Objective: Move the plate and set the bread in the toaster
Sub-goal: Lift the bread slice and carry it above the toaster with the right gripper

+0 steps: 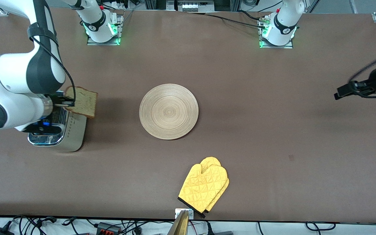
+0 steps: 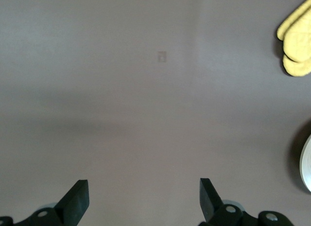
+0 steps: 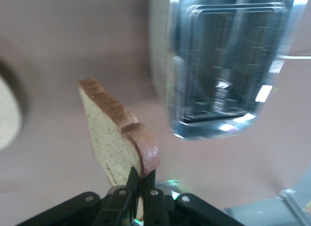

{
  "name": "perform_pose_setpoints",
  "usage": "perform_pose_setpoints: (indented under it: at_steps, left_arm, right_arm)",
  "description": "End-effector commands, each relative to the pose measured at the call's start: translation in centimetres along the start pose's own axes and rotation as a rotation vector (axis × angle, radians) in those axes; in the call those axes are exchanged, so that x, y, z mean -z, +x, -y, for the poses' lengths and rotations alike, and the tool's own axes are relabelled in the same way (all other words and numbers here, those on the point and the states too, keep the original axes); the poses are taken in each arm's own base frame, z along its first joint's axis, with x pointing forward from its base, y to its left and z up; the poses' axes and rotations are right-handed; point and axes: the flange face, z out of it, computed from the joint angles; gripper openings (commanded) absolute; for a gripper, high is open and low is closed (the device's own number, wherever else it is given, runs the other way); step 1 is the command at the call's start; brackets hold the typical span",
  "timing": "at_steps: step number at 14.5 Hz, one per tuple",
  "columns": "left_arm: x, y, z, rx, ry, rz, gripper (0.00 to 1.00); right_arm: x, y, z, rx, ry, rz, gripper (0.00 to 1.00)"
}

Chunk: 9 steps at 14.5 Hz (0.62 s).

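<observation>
Brown table (image 1: 240, 98) (apparently matte), mostly bare

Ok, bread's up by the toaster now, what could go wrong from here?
1. The right hand pinches the bread only at one edge, so the slice may sag or tear.
2. The bread hangs beside the toaster and not over a slot; lowering now could catch the chrome top.
3. The left hand waits open, clear of this.

I see the bread (image 1: 83, 101) — one light brown slice with a darker crust — pinched on edge in the air over the chrome-topped two-slot toaster (image 1: 73, 133) at the right arm's end of the table, while the round light-wood plate (image 1: 168, 111) lies flat and bare mid-table.
</observation>
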Motion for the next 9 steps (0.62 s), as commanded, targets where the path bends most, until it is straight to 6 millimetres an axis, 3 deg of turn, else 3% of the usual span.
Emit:
perform_pose_setpoints:
  at_steps: [1, 3, 6, 9]
  left_arm:
    - [0.5, 0.3, -1.7, -0.030, 0.015, -0.007, 1.00]
    - [1.7, 0.4, -2.8, -0.058, 0.060, -0.036, 1.00]
    - [1.7, 0.0, -3.6, -0.061, 0.069, -0.026, 1.00]
    - [1.6, -0.1, -2.9, -0.054, 0.071, -0.013, 1.00]
  right_arm:
    - [2.6, -1.4, -1.4, 0.020, -0.107, -0.016, 0.00]
    - [3.1, -1.4, -2.2, 0.022, -0.220, -0.029, 0.00]
    - [4.2, -0.5, -2.4, 0.063, -0.322, -0.110, 0.00]
    - [4.2, 0.5, -3.0, 0.064, -0.422, -0.137, 0.00]
